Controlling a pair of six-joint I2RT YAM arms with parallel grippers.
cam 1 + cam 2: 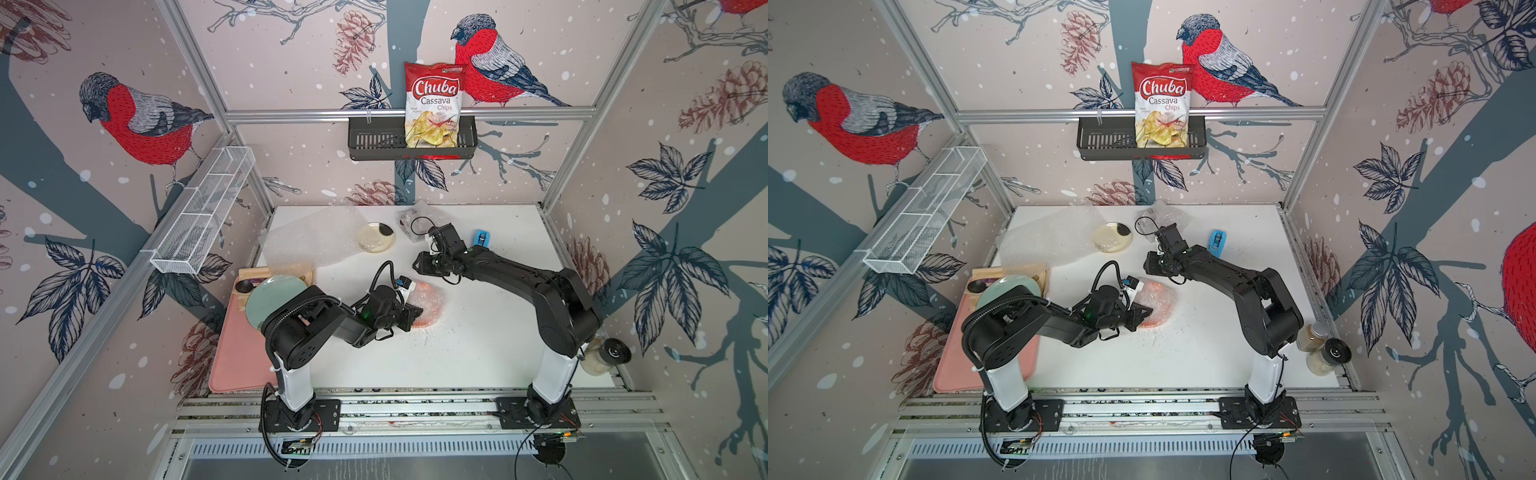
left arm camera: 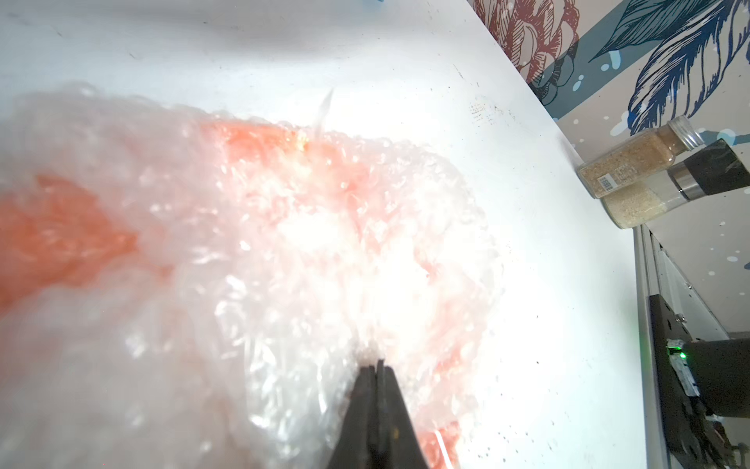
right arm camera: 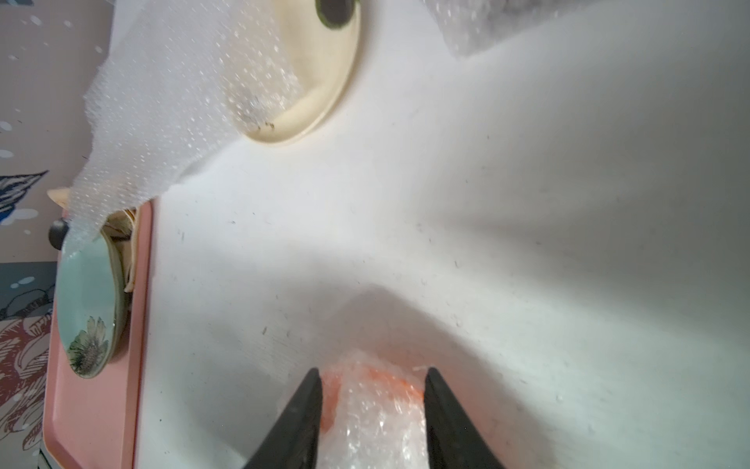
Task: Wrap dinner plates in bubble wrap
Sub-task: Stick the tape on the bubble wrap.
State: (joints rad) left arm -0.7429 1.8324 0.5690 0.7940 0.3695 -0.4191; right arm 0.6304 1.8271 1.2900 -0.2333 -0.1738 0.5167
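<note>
Bubble wrap (image 2: 284, 264) is lying bunched over the orange plate (image 1: 428, 305), which is sitting near the middle of the counter (image 1: 478, 353), with orange showing through the film and bare at the near rim. The left tool (image 2: 375, 365) is reaching in from the plate's near side with its jaws pressed together, and it appears to be pinching a thin fold of the wrap, probably so that the springy sheet is not unfolding off the plate. The right tool (image 3: 372, 371) is hanging over the far edge of the same bundle with its jaws spread and nothing between them gripped; this is likely freeing it to take a new hold or tuck a loose flap. Farther back, the cream plate (image 1: 375, 237) is lying unwrapped, and a loose sheet (image 1: 307, 241) is lying beside it with one corner overlapping its rim, seemingly staged for that plate's turn. A dark bundle (image 1: 417, 220) is resting behind, apparently wrapped already.
</note>
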